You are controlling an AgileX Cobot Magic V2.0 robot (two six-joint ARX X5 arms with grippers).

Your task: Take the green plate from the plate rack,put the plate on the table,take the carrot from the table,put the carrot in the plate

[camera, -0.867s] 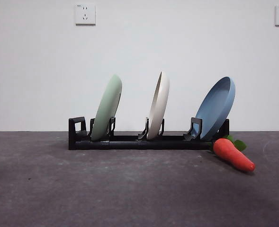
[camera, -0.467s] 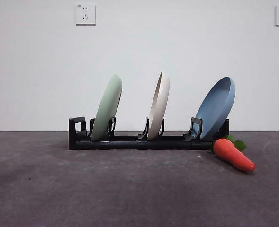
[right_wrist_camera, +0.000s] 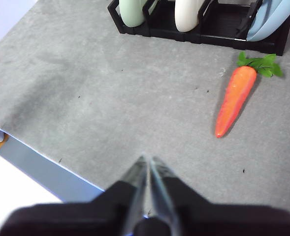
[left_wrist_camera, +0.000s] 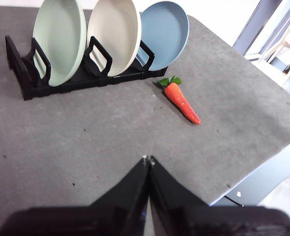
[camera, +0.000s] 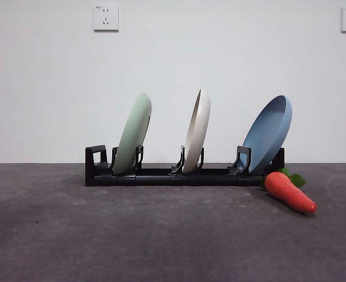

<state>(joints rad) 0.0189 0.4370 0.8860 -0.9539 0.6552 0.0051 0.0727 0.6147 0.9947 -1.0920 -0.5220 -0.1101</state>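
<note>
Left wrist view puts the left gripper [left_wrist_camera: 147, 160] nearest, jaws pressed together on nothing, high over bare table [left_wrist_camera: 85, 147]. Beyond its tips lies the carrot [left_wrist_camera: 182, 101], well apart from them, leaves toward the plate rack [left_wrist_camera: 61, 83]. Farthest, the green plate [left_wrist_camera: 60, 39] stands on edge in the rack's end slot, beside a cream plate [left_wrist_camera: 114, 34] and a blue plate [left_wrist_camera: 165, 33]. The right gripper [right_wrist_camera: 148, 162], likewise closed and empty, hangs over the table's near edge, the carrot [right_wrist_camera: 236, 98] well ahead.
</note>
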